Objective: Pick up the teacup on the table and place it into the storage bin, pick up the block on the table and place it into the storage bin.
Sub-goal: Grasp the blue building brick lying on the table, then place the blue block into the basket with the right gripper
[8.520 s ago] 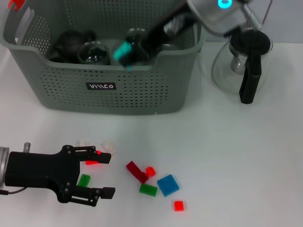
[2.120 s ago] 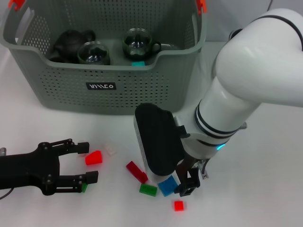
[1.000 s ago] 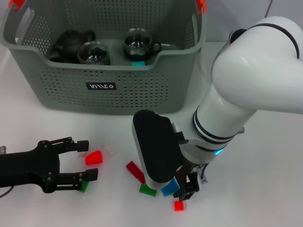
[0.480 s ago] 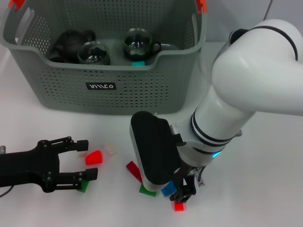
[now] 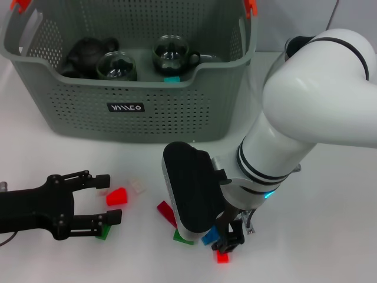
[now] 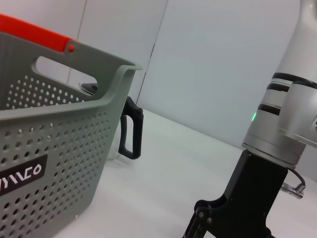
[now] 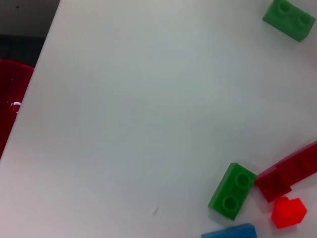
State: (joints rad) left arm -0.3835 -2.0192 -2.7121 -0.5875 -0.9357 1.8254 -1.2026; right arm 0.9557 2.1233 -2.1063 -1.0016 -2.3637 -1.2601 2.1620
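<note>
the storage bin (image 5: 135, 118), a large grey-green perforated basket with orange clips at its handles and a small black label on its front, is seen at the back of the white table (image 5: 330, 236). two glass teacups (image 5: 116, 66) are held inside it beside a dark teapot (image 5: 88, 50), with a small teal block (image 5: 171, 79) next to them. loose blocks are scattered in front of the bin: a red wedge (image 5: 116, 196), a dark red bar (image 5: 166, 213), a green brick (image 5: 182, 237), a blue block (image 5: 209, 238) and a small red block (image 5: 222, 257). the right gripper (image 5: 227, 242) is lowered over the blue block; its grip cannot be told. the left gripper (image 5: 106, 200) is spread wide above the table.
</note>
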